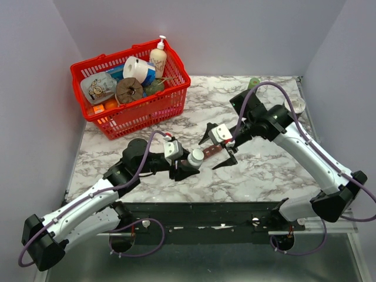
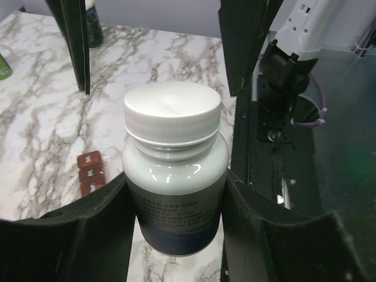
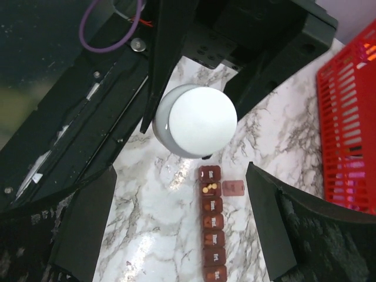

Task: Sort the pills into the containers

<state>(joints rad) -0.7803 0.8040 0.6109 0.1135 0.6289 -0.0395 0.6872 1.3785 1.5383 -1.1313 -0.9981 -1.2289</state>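
The left fingers (image 2: pixel 94 235) are clamped on the sides of an upright white-capped pill bottle (image 2: pixel 173 147). The right fingers (image 3: pixel 276 229) are spread wide apart over the dark red pill strip (image 3: pixel 211 235), which lies flat on the marble table (image 3: pixel 153 235) beside the bottle. One compartment near the bottle end is open, with small yellow pills (image 3: pixel 208 188) inside.

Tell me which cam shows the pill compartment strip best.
Right wrist: the whole strip from above, one lid open, pills inside. Top external shows only a brown sliver; left wrist, just its end beside the bottle.
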